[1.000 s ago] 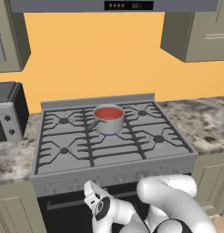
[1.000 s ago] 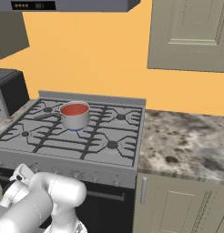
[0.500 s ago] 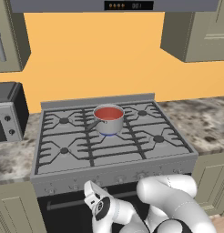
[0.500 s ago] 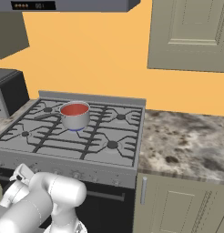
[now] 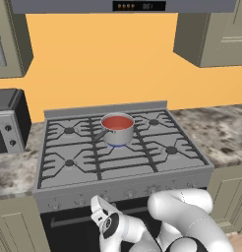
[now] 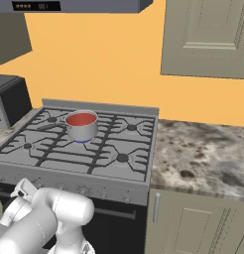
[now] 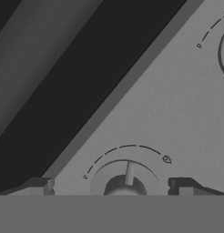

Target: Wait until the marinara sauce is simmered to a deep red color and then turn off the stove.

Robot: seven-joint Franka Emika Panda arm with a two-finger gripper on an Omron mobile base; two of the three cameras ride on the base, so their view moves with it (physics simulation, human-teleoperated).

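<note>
The marinara sauce (image 5: pixel 116 122) (image 6: pixel 81 119) is a red-orange disc in a small steel saucepan (image 5: pixel 119 135) (image 6: pixel 83 131) on the stove's (image 5: pixel 118 173) (image 6: pixel 69 164) centre burner. A blue flame (image 5: pixel 117 145) glows under the pan. My gripper (image 5: pixel 97 205) (image 6: pixel 23 188) (image 7: pixel 111 189) is low against the stove's front panel, left of centre. In the hand view it is open, its fingertips (image 7: pixel 38 185) standing on either side of a round knob (image 7: pixel 126 183) without touching it.
A black-and-silver box appliance (image 5: pixel 7 123) (image 6: pixel 10 99) sits on the counter left of the stove. Marble counter (image 5: pixel 216 133) (image 6: pixel 203 154) runs to the right, with cabinets above and below. The dark oven door (image 7: pixel 63 68) lies below the knob panel.
</note>
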